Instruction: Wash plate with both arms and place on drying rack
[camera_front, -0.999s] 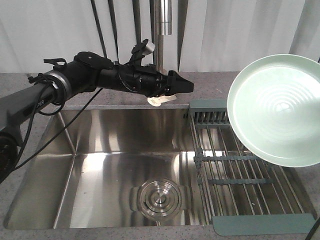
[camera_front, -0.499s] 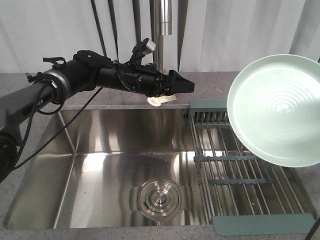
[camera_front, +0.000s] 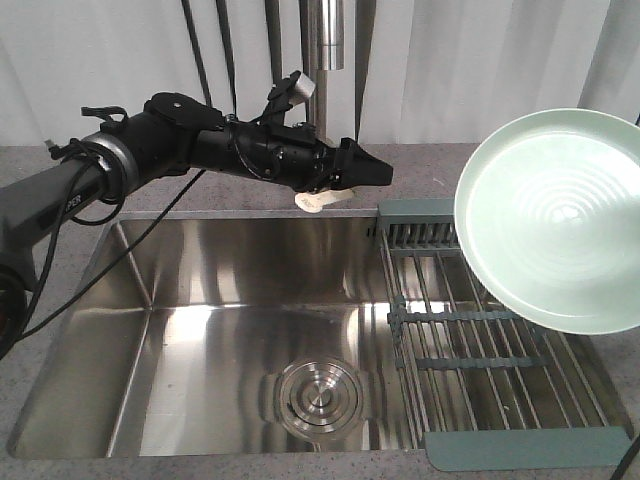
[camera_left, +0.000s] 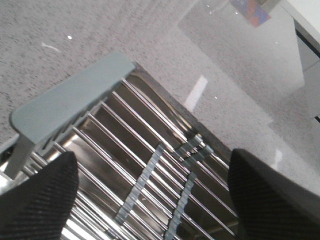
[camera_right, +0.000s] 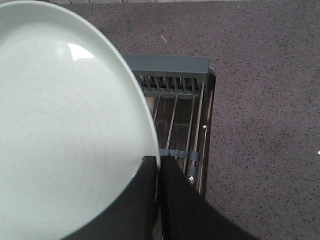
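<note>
The pale mint-green plate (camera_front: 555, 220) hangs tilted on edge above the right side of the drying rack (camera_front: 480, 330), underside rings facing the front camera. In the right wrist view my right gripper (camera_right: 159, 162) is shut on the plate (camera_right: 65, 125) at its rim, one finger on each face. The right arm itself is outside the front view. My left arm (camera_front: 180, 140) reaches in from the left over the sink's back edge. Its gripper (camera_front: 375, 172) is open and empty, just left of the rack's far end. The left wrist view shows the left gripper (camera_left: 152, 170) with fingers wide apart above the rack's rods (camera_left: 150, 150).
The steel sink basin (camera_front: 200, 330) with a round drain (camera_front: 318, 397) fills the middle. The tap (camera_front: 330, 40) rises behind the left gripper. A small pale object (camera_front: 322, 200) lies on the back ledge under the gripper. Grey speckled counter (camera_right: 260, 100) surrounds the sink.
The left arm has risen slightly and its wrist has turned a little. The plate and the right gripper have stayed where they were.
</note>
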